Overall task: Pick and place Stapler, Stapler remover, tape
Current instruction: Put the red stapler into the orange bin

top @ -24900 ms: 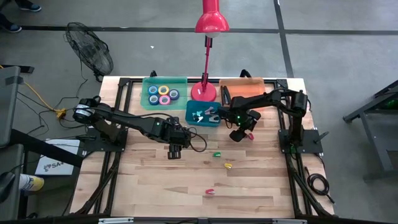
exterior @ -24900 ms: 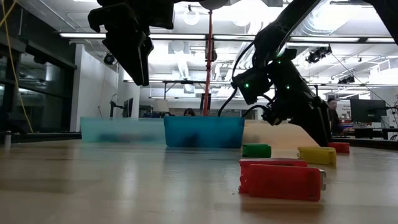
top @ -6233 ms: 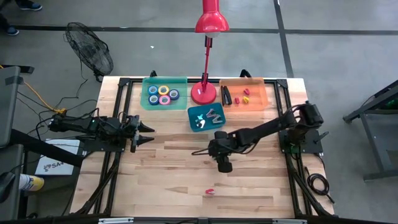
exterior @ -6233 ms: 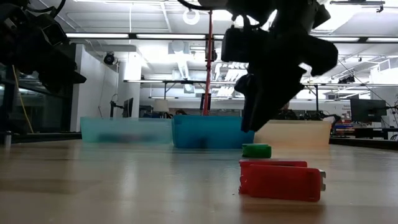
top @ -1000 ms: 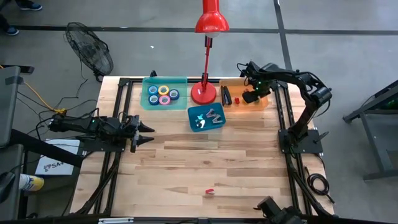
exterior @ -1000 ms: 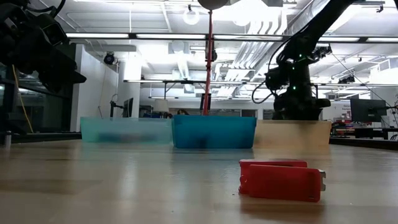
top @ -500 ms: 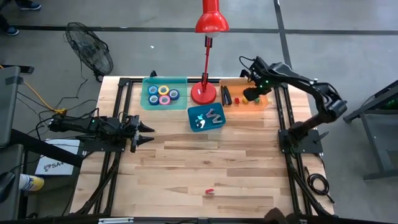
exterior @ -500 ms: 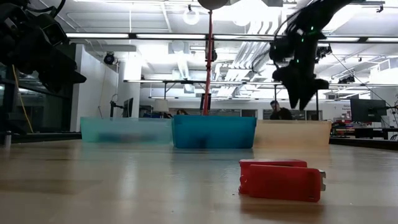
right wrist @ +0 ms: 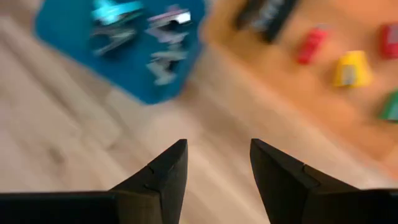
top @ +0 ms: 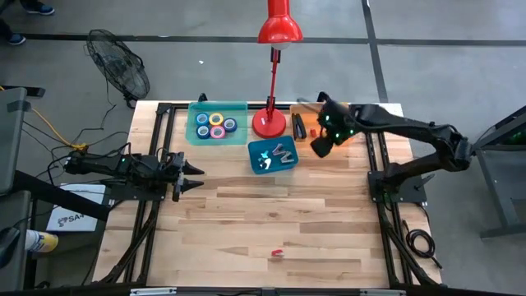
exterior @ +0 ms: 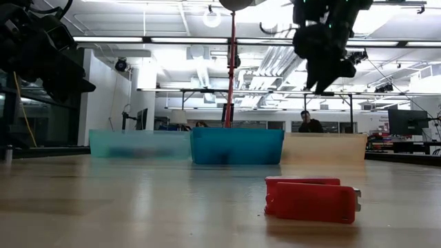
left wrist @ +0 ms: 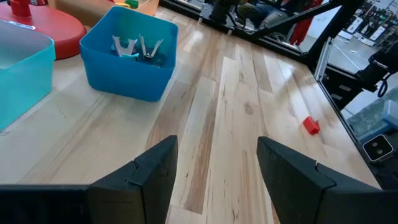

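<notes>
Hovering right hand (top: 320,145): fingers spread, nothing between them, raised above the near edge of the orange tray (top: 301,107) beside the blue bin (top: 253,148)
Left hand (top: 196,177): parked far off to the side, fingers spread, empty
Red stapler (top: 278,252): lying flat on the bare tabletop (top: 230,222), well apart from the right hand, toward the front edge
Tape (top: 215,125): rolls already in the green tray (top: 197,105), beyond the blue bin from the right hand
Step in hand, judged: fetch the red stapler for the orange tray
Approach: swing clear of the bin wall first, then descend straight over the stapler
Grip: span the narrow sides, fingers kept wide until level with the body, then close squarely
Risk: off-centre pinch likely to spin or skid it on smooth wood
</notes>
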You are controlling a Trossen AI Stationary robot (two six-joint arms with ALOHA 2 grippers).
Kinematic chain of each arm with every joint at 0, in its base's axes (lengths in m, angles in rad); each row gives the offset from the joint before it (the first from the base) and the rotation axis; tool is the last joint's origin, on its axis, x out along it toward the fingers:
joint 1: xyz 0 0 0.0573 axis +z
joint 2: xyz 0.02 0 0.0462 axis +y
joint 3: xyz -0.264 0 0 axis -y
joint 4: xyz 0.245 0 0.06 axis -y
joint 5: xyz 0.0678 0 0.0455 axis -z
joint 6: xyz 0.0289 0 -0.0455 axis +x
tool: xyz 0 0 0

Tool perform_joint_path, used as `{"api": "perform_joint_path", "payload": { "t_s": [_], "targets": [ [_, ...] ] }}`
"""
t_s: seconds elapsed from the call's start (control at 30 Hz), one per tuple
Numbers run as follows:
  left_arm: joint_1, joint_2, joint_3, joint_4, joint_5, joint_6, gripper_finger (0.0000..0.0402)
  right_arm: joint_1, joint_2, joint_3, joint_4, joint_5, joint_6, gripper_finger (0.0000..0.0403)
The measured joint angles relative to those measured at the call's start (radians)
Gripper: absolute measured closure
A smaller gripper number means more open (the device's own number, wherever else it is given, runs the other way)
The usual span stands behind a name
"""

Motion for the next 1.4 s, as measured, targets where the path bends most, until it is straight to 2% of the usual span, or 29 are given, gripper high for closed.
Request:
{"api": "perform_joint_path", "payload": {
  "t_s": [0.2, 0.43, 0.53, 0.67, 0.83, 0.97, 1.3, 1.4],
  "targets": [
    [0.000, 0.000, 0.000, 0.000, 0.000, 0.000, 0.0184, 0.239, 0.010, 0.000, 0.078, 0.023, 0.131, 0.0238],
    [0.000, 0.000, 0.000, 0.000, 0.000, 0.000, 0.0184, 0.493, 0.010, 0.000, 0.250, 0.126, 0.234, 0.0238],
    [0.000, 0.000, 0.000, 0.000, 0.000, 0.000, 0.0184, 0.582, 0.023, 0.000, 0.337, 0.156, 0.220, 0.0238],
    [0.000, 0.000, 0.000, 0.000, 0.000, 0.000, 0.0184, 0.687, 0.075, 0.000, 0.475, 0.165, 0.101, 0.0238],
    [0.000, 0.000, -0.001, 0.000, 0.000, 0.000, 0.0184, 0.783, 0.177, 0.000, 0.648, 0.154, 0.027, 0.0238],
    [0.000, 0.000, -0.001, 0.000, 0.000, 0.000, 0.0184, 0.833, 0.265, 0.000, 0.723, 0.112, 0.003, 0.0238],
    [0.000, 0.000, -0.001, 0.000, 0.000, 0.000, 0.0184, 0.911, 0.441, 0.000, 0.831, 0.057, -0.063, 0.0237],
    [0.000, 0.000, -0.001, 0.000, 0.000, 0.000, 0.0184, 0.919, 0.474, 0.000, 0.844, 0.043, -0.063, 0.0224]
  ]
}}
